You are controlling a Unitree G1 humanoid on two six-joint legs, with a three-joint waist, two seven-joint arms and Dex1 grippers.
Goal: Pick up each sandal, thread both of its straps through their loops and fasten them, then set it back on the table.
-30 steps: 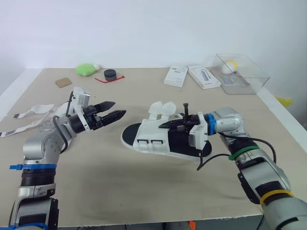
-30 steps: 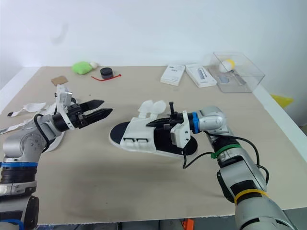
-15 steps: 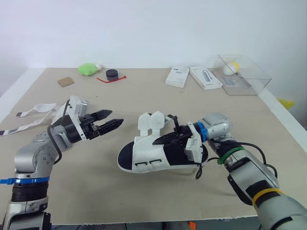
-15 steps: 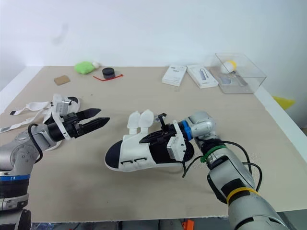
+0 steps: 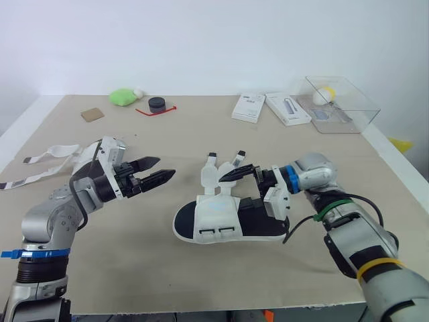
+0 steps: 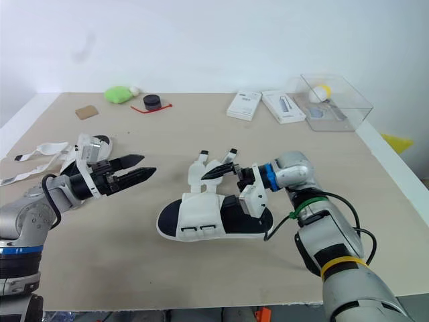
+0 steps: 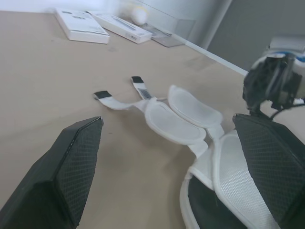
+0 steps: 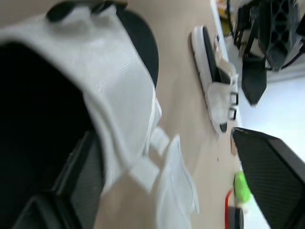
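A white sandal with a black footbed [image 5: 218, 218] lies flat on the table's middle, toe toward my left arm. Its two straps [image 5: 218, 174] are unthreaded and stick up and back from the upper. My right gripper [image 5: 236, 190] is open at the sandal's heel end, one finger above the straps, the other low over the footbed. My left gripper [image 5: 165, 168] is open to the left of the sandal, a short gap away, fingers [image 7: 71, 162] pointing at the straps [image 7: 181, 112]. A second white sandal [image 5: 74, 157] with loose straps lies at the far left behind my left arm.
Along the back edge are a green lump [image 5: 122, 97], a black round cap [image 5: 157, 103], a brown card [image 5: 92, 115], two white boxes [image 5: 247, 106] and a clear plastic box [image 5: 342, 102]. Bare tabletop lies in front of the sandal.
My right gripper has opened and let go of the sandal, which went from tilted in the grip to flat on the table. The left arm has barely moved.
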